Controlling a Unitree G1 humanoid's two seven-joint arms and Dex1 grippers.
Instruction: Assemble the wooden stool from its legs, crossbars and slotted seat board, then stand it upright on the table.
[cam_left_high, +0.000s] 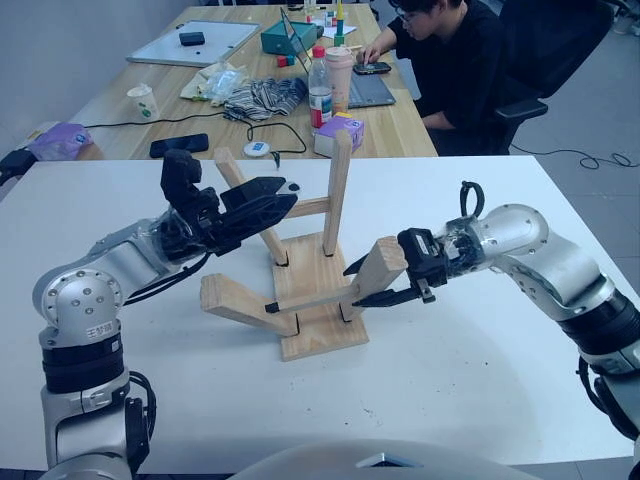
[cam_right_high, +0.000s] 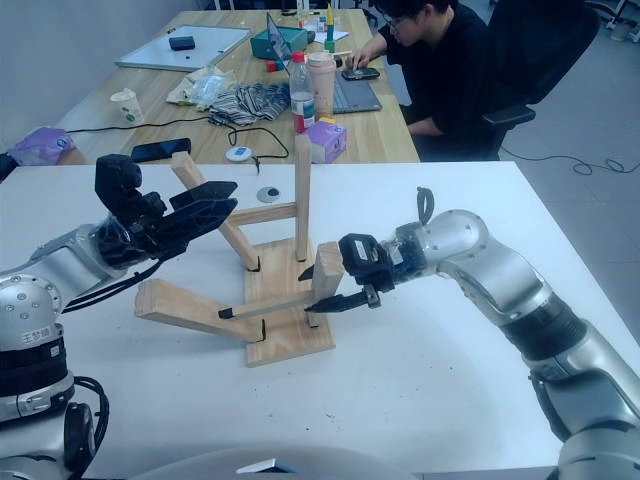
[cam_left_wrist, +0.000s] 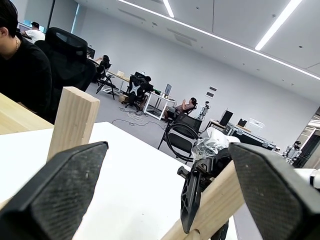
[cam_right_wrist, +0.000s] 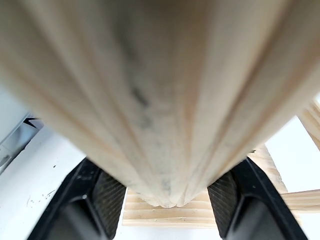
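Right gripper (cam_left_high: 357, 284) clamped around tilted stool leg (cam_left_high: 386, 260), forearm low over table (cam_left_high: 480, 380); left gripper (cam_left_high: 283, 198) agape beside crossbar (cam_left_high: 312, 207).

Pale, unpainted wood colours the stool's seat board (cam_left_high: 320, 335), legs (cam_left_high: 338, 190) and crossbar (cam_left_high: 310, 207), set on a plain white table (cam_left_high: 480, 380). The leg (cam_right_wrist: 160, 90) at the right gripper (cam_left_high: 350, 286) shows faint grey grain streaks. Both grippers are black, the left gripper (cam_left_high: 289, 196) with finely speckled pads (cam_left_wrist: 65, 185); the arms (cam_left_high: 540, 250) are silver-grey. On the light wooden desk (cam_left_high: 400, 130) behind lie a black-and-white striped cloth (cam_left_high: 262, 98), a purple box (cam_left_high: 340, 130), a teal box (cam_left_high: 285, 38), a red-capped bottle (cam_left_high: 320, 85), a pink cup (cam_left_high: 339, 65) and a black phone (cam_left_high: 180, 145).
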